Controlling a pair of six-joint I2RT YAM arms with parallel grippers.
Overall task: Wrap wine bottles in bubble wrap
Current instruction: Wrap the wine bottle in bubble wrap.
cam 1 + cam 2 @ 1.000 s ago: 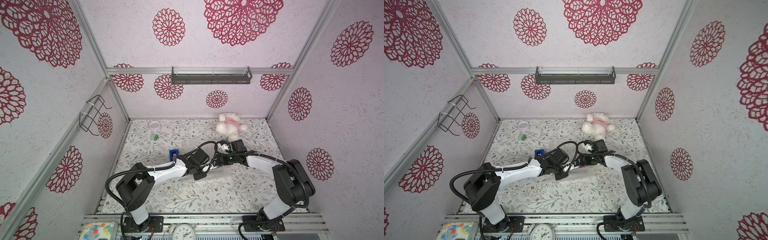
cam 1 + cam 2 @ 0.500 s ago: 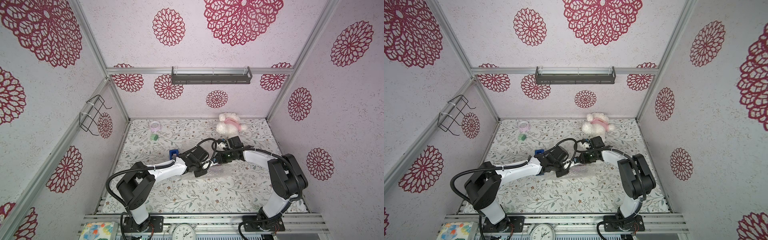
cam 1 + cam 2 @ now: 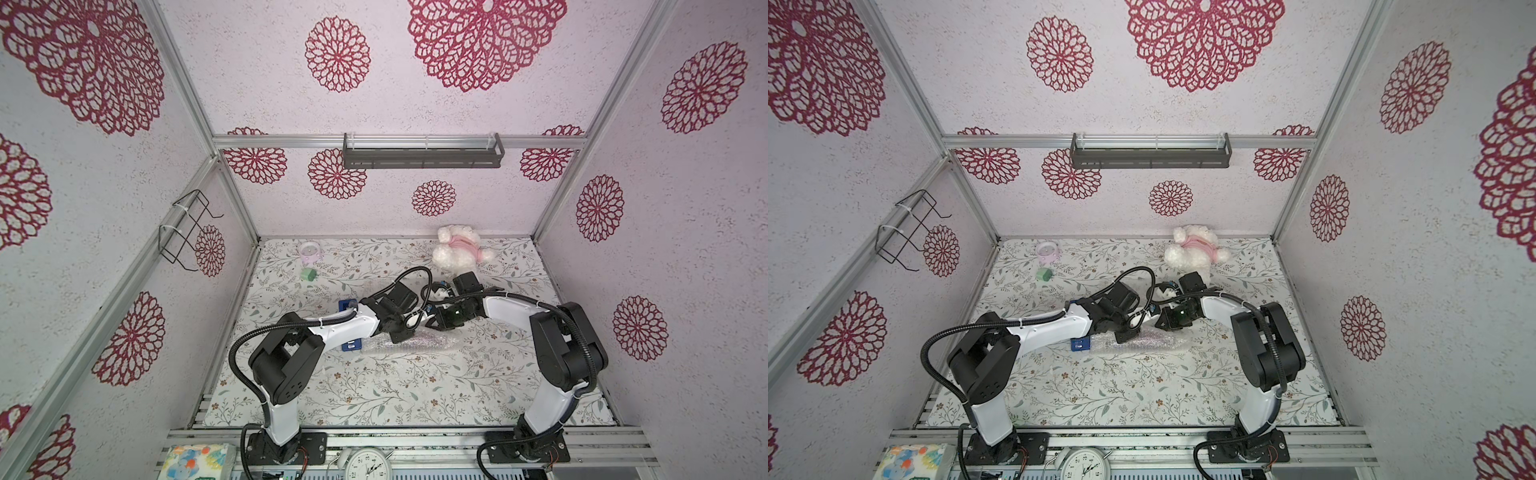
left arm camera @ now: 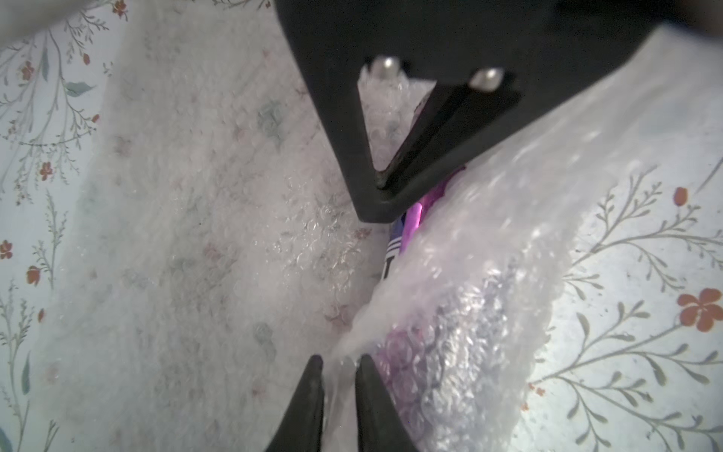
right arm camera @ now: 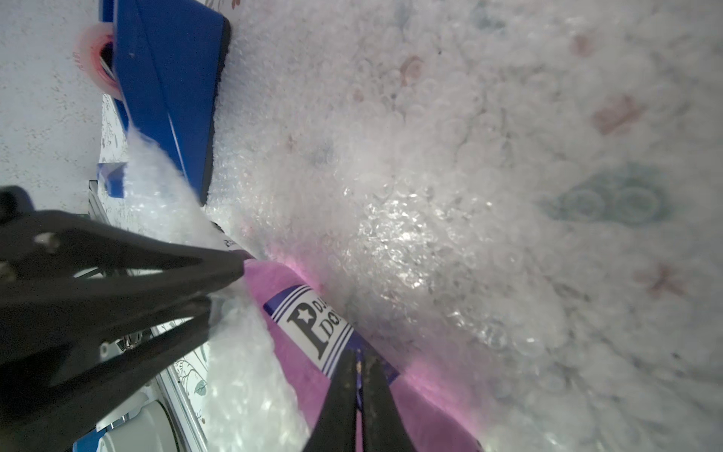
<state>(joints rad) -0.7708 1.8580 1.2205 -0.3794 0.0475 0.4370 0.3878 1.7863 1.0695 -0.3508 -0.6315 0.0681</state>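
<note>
Purple bottle (image 5: 309,325) shows plainly only in wrist views; right gripper (image 5: 362,364) closed near it, left gripper (image 4: 338,362) pinching bubble wrap (image 4: 195,235).

- White plush toy (image 3: 457,251) in a pink top, at 1 o'clock on the floral worktop (image 3: 415,395).
- Small pink round thing (image 3: 309,251) at 11 o'clock, with a green block (image 3: 308,274) near it on its 6 o'clock side.
- Blue tape dispenser (image 3: 352,345) at 9 o'clock of centre.
- Alarm clock (image 3: 370,465) at 6 o'clock, beyond the front rail.

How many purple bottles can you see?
1. The small purple glass bottle with a pale label lies partly under the clear bubble wrap sheet, near the blue tape dispenser. No others show, though some may be hidden.
</note>
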